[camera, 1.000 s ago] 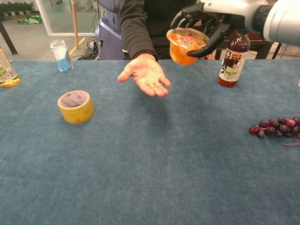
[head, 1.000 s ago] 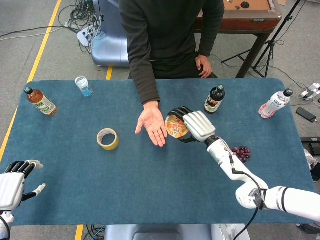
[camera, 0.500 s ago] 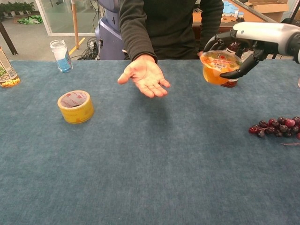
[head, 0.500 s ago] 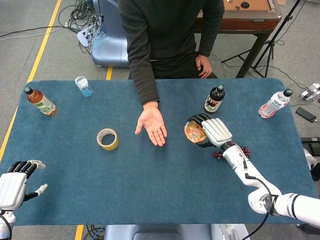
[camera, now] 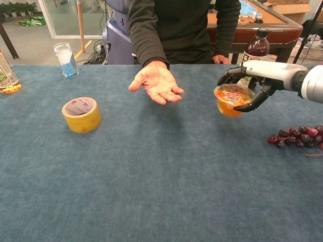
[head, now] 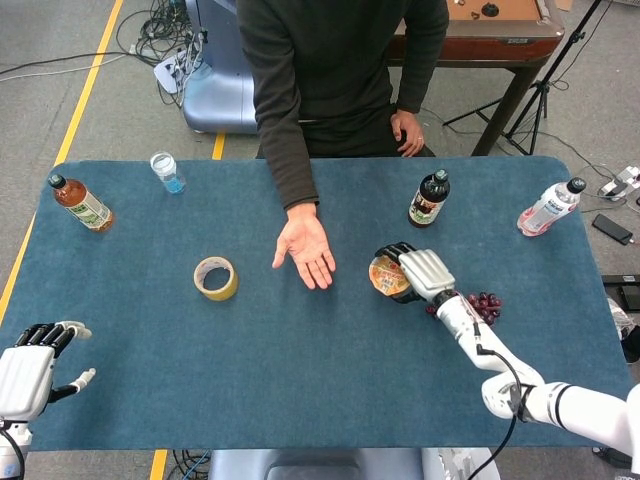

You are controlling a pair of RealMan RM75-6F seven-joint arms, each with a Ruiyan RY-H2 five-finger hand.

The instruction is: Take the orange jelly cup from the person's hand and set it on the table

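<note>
Blue felt covered the worktop (head: 300, 400), which stood on a grey floor marked with a yellow line; a wooden table and cabling lay behind. A person in a dark top stood at the far edge, with the person's hand (head: 305, 252) (camera: 157, 82) held palm up and bare above the cloth.

The right robot hand (head: 422, 272) (camera: 252, 83) was closed around the orange jelly cup (head: 387, 275) (camera: 232, 100), dark fingers wrapped over its far side and thumb along the near side. The cup was upright, with its printed lid uppermost. It sat low over the worktop, to the right of the person's hand and apart from it. Its base was clear of the cloth.

The left robot hand (head: 28, 362) showed only in the head view, at the near left corner. Its fingers were spread and it held nothing.

Other items noted on the worktop:
- a roll of yellow tape (head: 215, 277) (camera: 81, 114), left of the person's hand;
- a dark bottle (head: 429, 199) (camera: 255, 50), upright behind the cup;
- a bunch of grapes (head: 484, 305) (camera: 298, 135), just beside the right forearm;
- a tea bottle (head: 81, 203) standing upright at the far left;
- a small clear jar (head: 167, 172) (camera: 65, 59) with blue contents;
- a white bottle (head: 549, 207) standing upright at the far right.
</note>
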